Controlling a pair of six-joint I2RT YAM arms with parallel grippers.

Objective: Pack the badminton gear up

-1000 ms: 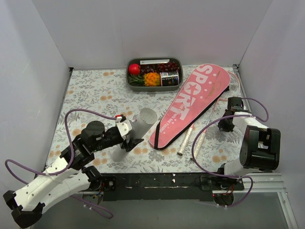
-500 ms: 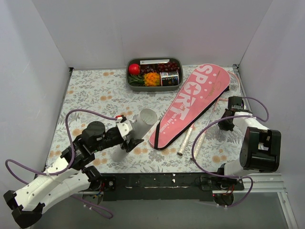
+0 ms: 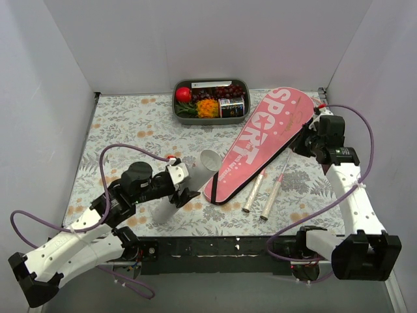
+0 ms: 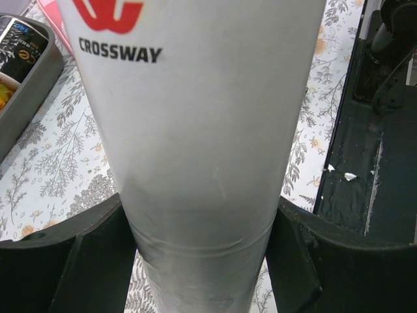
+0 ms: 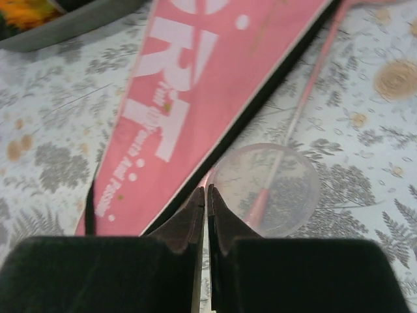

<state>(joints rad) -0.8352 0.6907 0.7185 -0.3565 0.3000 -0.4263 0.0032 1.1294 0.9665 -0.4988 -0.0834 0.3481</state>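
My left gripper is shut on the white cardboard tube, holding it tilted with its open end toward the pink bag. In the left wrist view the tube fills the space between both fingers. Two pink rackets lie right of the bag, with their pale handles toward me. My right gripper hovers above the bag's right edge, shut on the rim of a clear round lid. A pink racket shaft shows through the lid, beside the bag.
The grey food tray with a red ball stands at the back centre, against the wall. It also shows in the right wrist view and the left wrist view. White walls close three sides. A black base rail runs along the near edge.
My right gripper has risen from the table by the racket shafts and moved back toward the bag's wide end. My left gripper has shifted slightly right with the tube.
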